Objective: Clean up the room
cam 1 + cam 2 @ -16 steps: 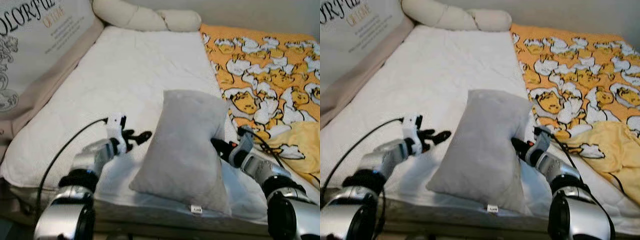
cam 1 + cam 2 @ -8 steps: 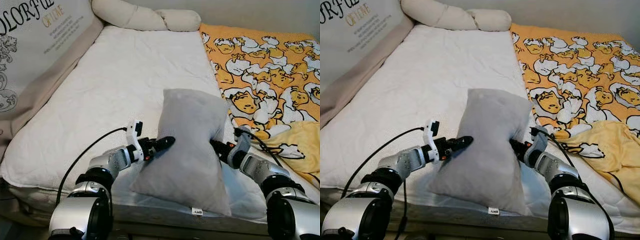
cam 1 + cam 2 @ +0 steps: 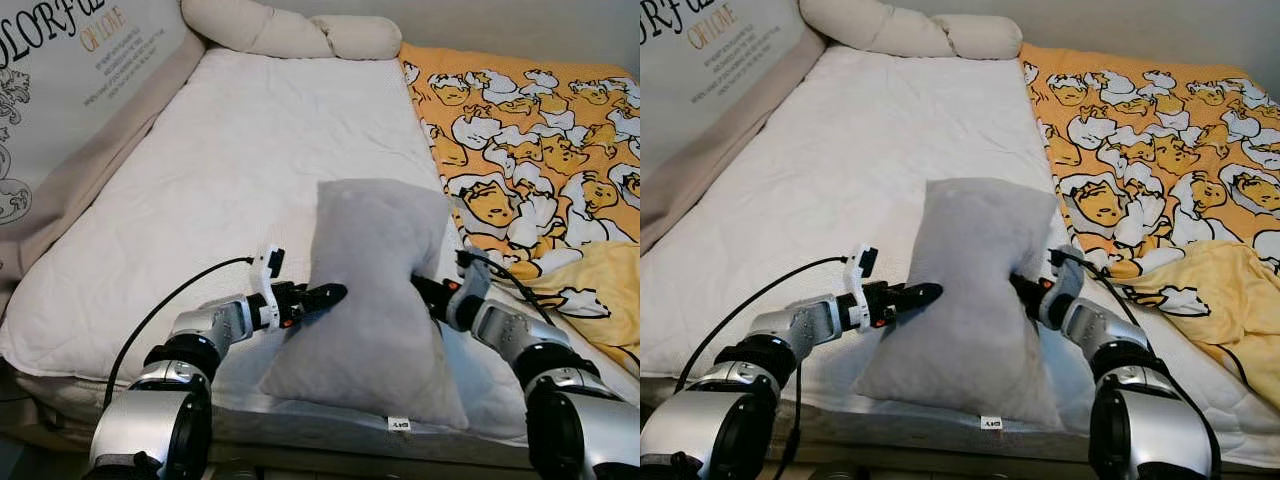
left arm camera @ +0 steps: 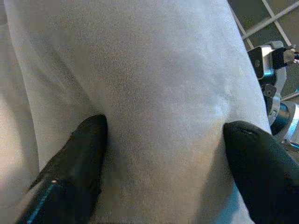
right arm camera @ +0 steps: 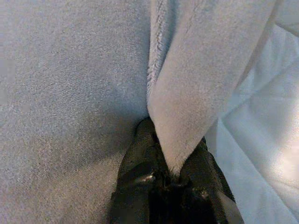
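Grey pillow (image 3: 372,300) stands near the front edge of the bed (image 3: 230,170), pinched in at mid-height from both sides. Left gripper (image 3: 325,294) — fingers (image 4: 77,163) spread wide, pressing into the pillow's left side. Right gripper (image 3: 425,291) — fingers closed on a fold of the pillow's right edge. Step in hand: securing a two-sided hold. Next move probably calls for closing the left fingers, then lifting evenly.

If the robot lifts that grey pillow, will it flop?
Probably, a bit. The grey pillow pinches into a waist where the right gripper clamps a fold. It is likely soft and light. The open left gripper dents it too.
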`<state>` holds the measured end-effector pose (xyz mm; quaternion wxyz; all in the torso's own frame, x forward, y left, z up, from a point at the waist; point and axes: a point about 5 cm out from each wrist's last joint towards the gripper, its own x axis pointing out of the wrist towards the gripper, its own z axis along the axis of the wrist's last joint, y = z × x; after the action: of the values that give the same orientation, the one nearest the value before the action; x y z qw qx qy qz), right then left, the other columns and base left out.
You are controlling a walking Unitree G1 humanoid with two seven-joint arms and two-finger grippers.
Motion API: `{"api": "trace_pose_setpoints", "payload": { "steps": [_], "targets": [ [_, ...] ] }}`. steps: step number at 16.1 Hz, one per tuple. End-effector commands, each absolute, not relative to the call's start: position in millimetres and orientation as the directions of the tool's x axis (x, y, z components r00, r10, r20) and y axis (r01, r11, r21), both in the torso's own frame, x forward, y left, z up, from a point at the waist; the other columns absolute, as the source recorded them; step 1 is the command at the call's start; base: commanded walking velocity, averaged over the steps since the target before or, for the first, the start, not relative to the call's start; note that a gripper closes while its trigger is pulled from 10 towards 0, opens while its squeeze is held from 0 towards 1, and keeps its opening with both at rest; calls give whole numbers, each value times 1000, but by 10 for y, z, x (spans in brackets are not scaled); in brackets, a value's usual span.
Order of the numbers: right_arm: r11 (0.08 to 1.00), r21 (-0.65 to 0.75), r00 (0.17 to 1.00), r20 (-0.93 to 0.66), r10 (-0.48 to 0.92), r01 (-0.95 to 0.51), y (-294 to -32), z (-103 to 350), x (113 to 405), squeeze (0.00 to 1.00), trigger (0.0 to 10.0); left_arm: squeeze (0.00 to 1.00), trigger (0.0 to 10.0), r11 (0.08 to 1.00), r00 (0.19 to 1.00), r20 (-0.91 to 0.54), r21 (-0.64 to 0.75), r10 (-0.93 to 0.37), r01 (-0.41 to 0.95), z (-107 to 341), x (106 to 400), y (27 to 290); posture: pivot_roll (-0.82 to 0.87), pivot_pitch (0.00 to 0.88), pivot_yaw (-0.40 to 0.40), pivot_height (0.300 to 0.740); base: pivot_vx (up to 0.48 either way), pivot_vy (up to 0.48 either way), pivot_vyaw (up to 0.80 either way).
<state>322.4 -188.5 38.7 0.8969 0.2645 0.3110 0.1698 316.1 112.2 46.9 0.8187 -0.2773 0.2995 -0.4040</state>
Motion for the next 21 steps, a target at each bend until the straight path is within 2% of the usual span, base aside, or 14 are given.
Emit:
{"api": "trace_pose_setpoints", "payload": {
  "steps": [1,8,15,18,21],
  "targets": [
    [790,585,736,-451,504,-183,-1780,438,3272,0,0,0,0,498,477,-253,-705,-841,504,501,3177,1039,-17,0,-58,740,0,0,0],
    [762,606,728,-414,547,-228,-1587,488,3325,0,0,0,0,457,492,-185,-722,-851,520,577,3216,1036,-1,0,-65,740,0,0,0],
    [704,661,759,-312,571,-258,-1378,738,3501,0,0,0,0,372,459,-36,-642,-888,670,998,3406,910,6,0,-44,740,0,0,0],
    [667,691,796,-221,563,-280,-1306,907,3584,0,0,0,0,417,484,-18,-536,-875,734,1145,3435,873,-6,0,-23,740,0,0,0],
    [639,687,804,-133,579,-346,-1229,970,3524,0,0,0,0,456,520,1,-478,-854,750,1260,3354,914,-10,0,-10,740,0,0,0]
  ]
}}
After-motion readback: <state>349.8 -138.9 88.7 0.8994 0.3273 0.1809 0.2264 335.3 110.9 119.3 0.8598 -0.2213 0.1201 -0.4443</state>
